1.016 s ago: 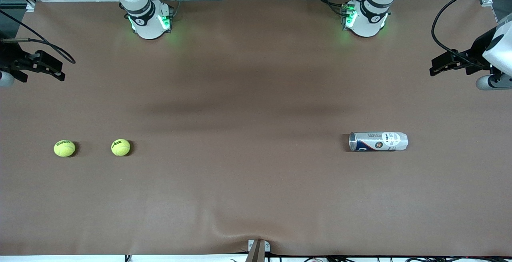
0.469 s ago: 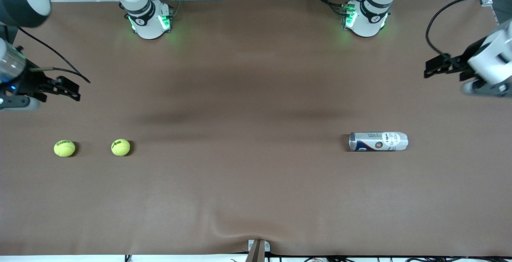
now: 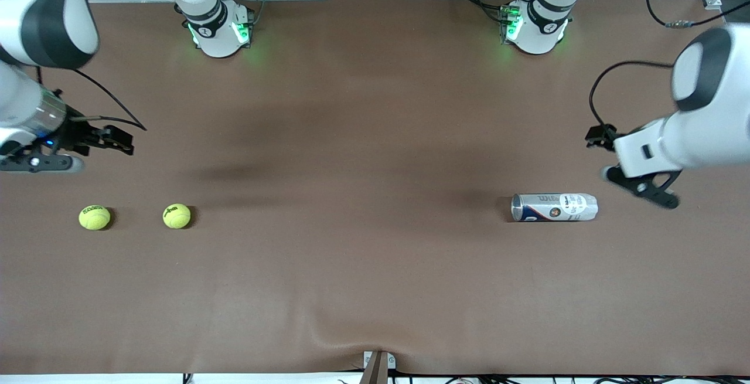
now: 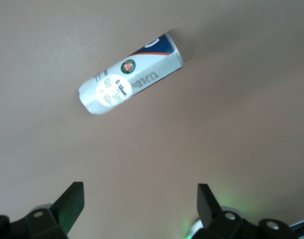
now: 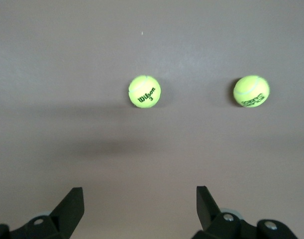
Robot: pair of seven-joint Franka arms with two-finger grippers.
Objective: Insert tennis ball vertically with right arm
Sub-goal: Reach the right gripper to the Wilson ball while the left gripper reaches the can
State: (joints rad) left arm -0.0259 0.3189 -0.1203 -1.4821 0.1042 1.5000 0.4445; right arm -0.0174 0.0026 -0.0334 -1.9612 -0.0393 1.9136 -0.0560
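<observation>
Two yellow-green tennis balls lie on the brown mat toward the right arm's end, one [image 3: 94,217] close to the table's end and the other [image 3: 176,216] beside it toward the middle. In the right wrist view both balls [image 5: 145,91] [image 5: 251,91] lie ahead of the fingertips. My right gripper [image 3: 35,163] [image 5: 139,191] hangs open and empty over bare mat near them. A silver and white ball can [image 3: 554,207] [image 4: 132,74] lies on its side toward the left arm's end. Over bare mat beside the can, my left gripper [image 3: 641,189] [image 4: 140,186] is open and empty.
The brown mat [image 3: 375,267] covers the whole table, and a small grey bracket [image 3: 378,363] sits at its front edge. Both arm bases [image 3: 218,29] [image 3: 534,26] stand along the edge farthest from the front camera. A black cable [image 3: 603,88] loops by the left arm.
Both arms have swung in from the table's ends. The right gripper has come closer to the balls, the left gripper closer to the can. Balls and can have not moved.
</observation>
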